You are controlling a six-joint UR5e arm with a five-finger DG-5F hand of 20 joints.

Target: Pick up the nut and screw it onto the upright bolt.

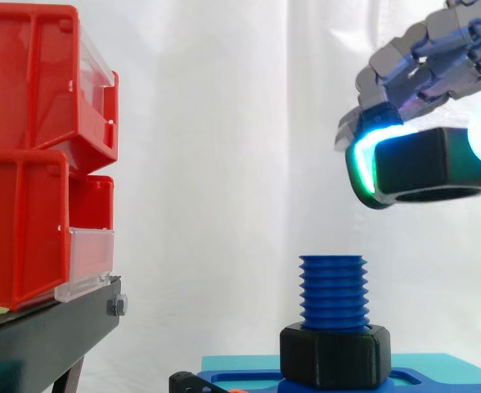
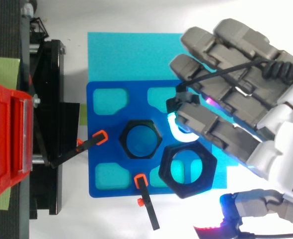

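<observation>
Left of the bolt, the red bins [image 1: 28, 155] sit on their black stand [image 1: 52, 332], well apart from the work. I leave them alone.

The bolt [image 1: 332, 291] stands upright on the blue plate [image 2: 100, 149], with coarse blue thread bare at the top and a black hex collar [image 1: 334, 356] seated round its foot.

Up and to the right of the bolt hangs the nut [image 1: 424, 168], clear of the bolt's top and close to level. From above, its bore lies beside the bolt, not over it.

The hand [image 1: 437, 65] has the nut clasped, with curled fingers on its outer faces and one glowing pad [image 1: 363, 155] pressed on the side nearest the bolt.

I judge the nut to be stiff moulded plastic: light, hard and not fragile, but smooth enough to creep in the pads when twisted. The flat hex sides are the right place to hold it, opposite one another, with the bore left free. With thread this coarse, a tilted start would probably jam, so I'd bring it down square.
</observation>
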